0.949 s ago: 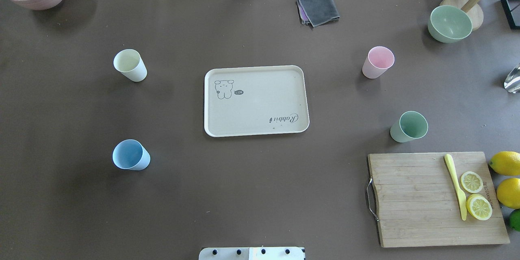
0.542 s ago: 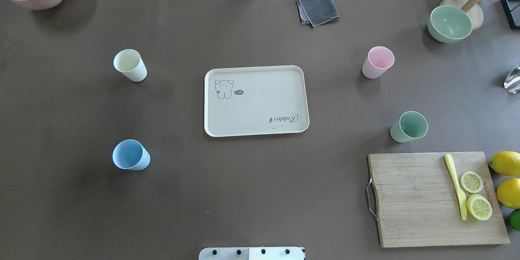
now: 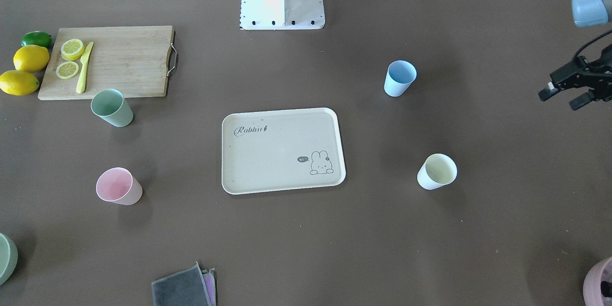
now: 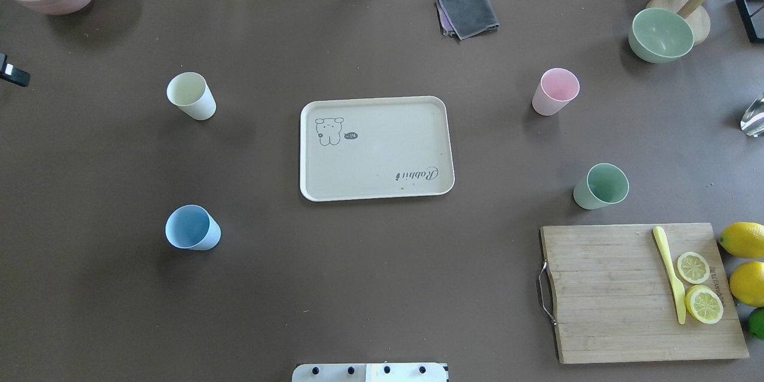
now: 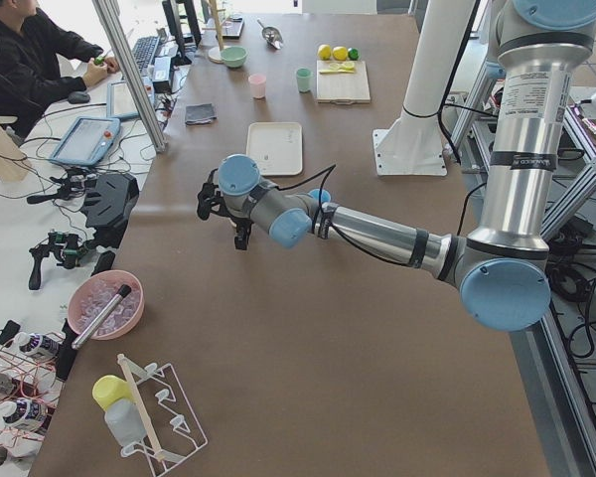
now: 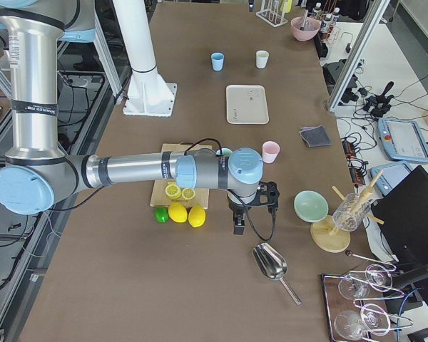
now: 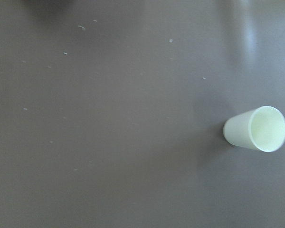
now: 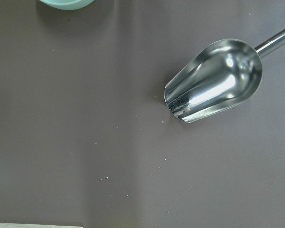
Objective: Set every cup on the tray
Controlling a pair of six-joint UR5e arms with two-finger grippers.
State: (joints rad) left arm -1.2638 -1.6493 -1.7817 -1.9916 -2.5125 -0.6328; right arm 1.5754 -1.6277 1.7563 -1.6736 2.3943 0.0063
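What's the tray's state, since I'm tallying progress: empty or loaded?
Empty: tray holds nothing; blue cup, cream cup, pink cup, green cup stand outside it.

Robotics lab, aluminium framing (image 5: 129, 70), teach pendant (image 5: 84, 141), operator (image 5: 20, 60) at keyboard (image 5: 144, 50)

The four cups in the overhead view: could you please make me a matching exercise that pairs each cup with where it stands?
Cups:
1. blue cup
2. pink cup
3. mint cup
4. cream cup

Places:
A. just beyond the cutting board
B. robot's left side, nearer the robot base
C. robot's right side, nearest the sage bowl
D. robot's left side, farther from the robot base

Pairs: 1-B; 2-C; 3-A; 4-D
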